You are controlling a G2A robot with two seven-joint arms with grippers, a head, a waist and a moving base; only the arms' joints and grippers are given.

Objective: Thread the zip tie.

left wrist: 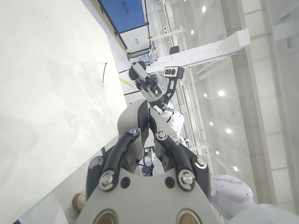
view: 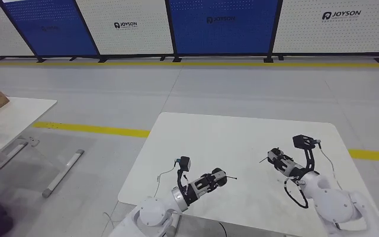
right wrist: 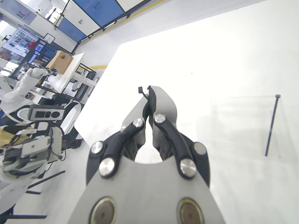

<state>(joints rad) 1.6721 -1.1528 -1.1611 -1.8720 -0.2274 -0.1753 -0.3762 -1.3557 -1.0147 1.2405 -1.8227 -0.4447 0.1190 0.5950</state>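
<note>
Our right pincer (right wrist: 147, 96) is clamped shut on the zip tie (right wrist: 140, 90), with the tie's head and a thin length of its strap poking past the tips. Our left pincer (left wrist: 145, 113) is closed too, and a dark strand (view: 232, 177) juts from its tip. With the head out on a thin strap, we judge the tail could miss the slot or the tie could twist in the grip. Beside the right pincer a second tie (right wrist: 272, 125) lies on the white surface (right wrist: 210, 59). Beyond the surface stand blue panels (right wrist: 100, 8).

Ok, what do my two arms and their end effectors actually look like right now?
The left arm and right arm are white rounded shells with loose cables and black wrist camera brackets. The left end effector and right end effector have grey plates, black links, silver pins, ribbed black pads.
</note>
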